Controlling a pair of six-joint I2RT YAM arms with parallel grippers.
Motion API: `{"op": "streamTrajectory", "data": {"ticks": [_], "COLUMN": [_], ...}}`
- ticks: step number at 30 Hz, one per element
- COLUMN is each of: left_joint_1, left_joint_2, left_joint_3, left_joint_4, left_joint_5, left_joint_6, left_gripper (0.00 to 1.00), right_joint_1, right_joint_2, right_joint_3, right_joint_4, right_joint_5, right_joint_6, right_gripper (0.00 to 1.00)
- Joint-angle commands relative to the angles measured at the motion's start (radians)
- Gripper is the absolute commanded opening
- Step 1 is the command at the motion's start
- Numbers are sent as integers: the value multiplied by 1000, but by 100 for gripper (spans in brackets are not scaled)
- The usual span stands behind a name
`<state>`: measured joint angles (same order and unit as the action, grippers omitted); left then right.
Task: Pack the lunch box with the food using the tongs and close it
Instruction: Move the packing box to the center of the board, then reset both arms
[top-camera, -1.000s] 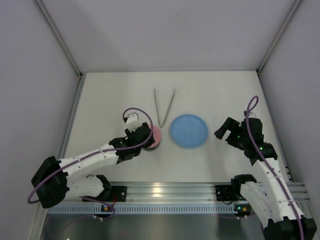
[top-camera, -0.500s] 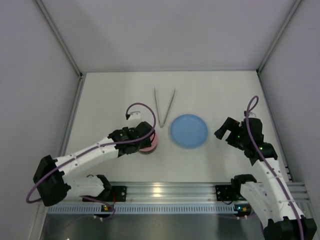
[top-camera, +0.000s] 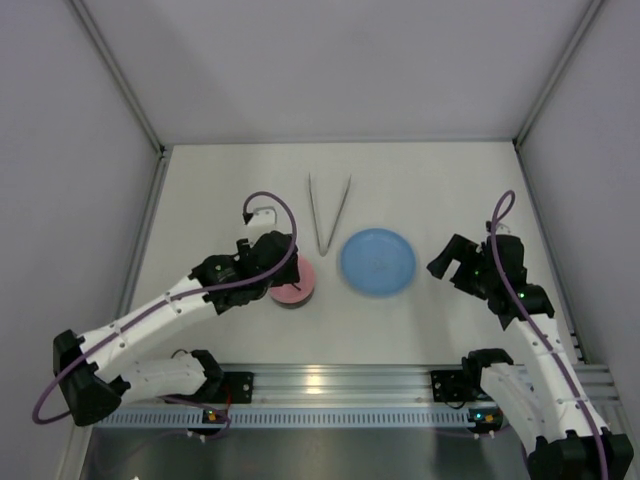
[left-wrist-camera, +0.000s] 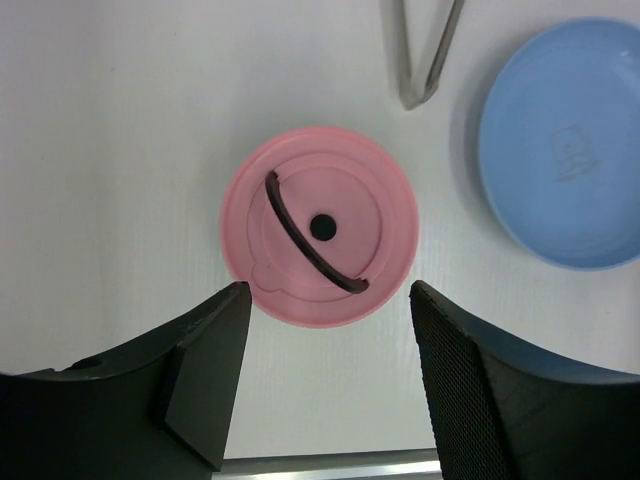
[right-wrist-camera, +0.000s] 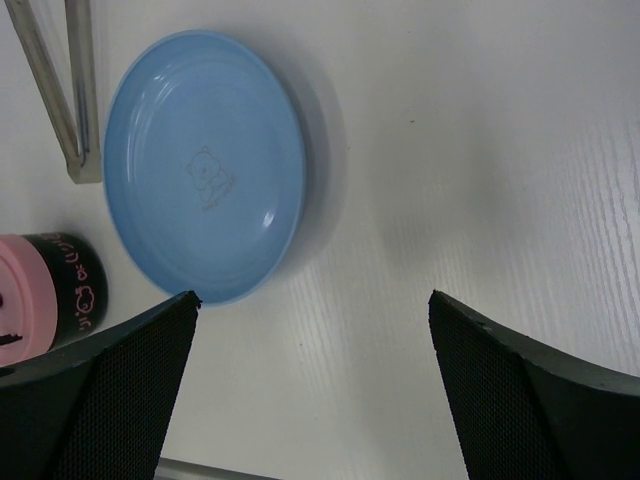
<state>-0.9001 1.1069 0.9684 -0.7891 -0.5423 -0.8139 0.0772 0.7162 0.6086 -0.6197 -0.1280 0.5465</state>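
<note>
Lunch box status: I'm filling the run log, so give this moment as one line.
lunch box: lid on | blue plate: bare | tongs: lying unheld | left tool: open above lid | right tool: open, empty

Pink lettering on the lunch box (right-wrist-camera: 62, 285), too blurred to read

Pink lid (left-wrist-camera: 350, 200), blue plate (left-wrist-camera: 570, 150), silver tongs (left-wrist-camera: 414, 97)

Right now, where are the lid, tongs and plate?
lid (left-wrist-camera: 330, 250): left wrist view, middle of its pink top.
tongs (right-wrist-camera: 84, 170): right wrist view, joined end.
plate (top-camera: 378, 262): top view, bare centre.
</note>
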Motion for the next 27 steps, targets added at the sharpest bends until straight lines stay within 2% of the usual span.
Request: {"op": "streamTrajectory", "data": {"ticks": [1,6,11,14,27], "left_joint_1": [-3,-3,-3,-3,-3], "left_joint_2": [-47,-53,-48,-44,-48], "left_joint_3": [93,202,269,300,352], "left_joint_4": [19,47,91,117,159], "left_joint_5": [-13,-19,-8,-8,36], "left_joint_6": [96,217,308,351,398], "left_gripper": [70,76,91,95,99], "right_joint_1": [-13,-11,-11,-11,-11], "right_joint_2": [-15,-60,-92,-104,-31], "right_joint_3": [22,43,112,155,310], "right_joint_4": [80,123,112,109,129], "right_joint_5": [-33,-101,-133,-154,-205], "right_joint_6": [-26,-46,-75,-89,-108], "right_gripper": [96,98,99,99,100]}}
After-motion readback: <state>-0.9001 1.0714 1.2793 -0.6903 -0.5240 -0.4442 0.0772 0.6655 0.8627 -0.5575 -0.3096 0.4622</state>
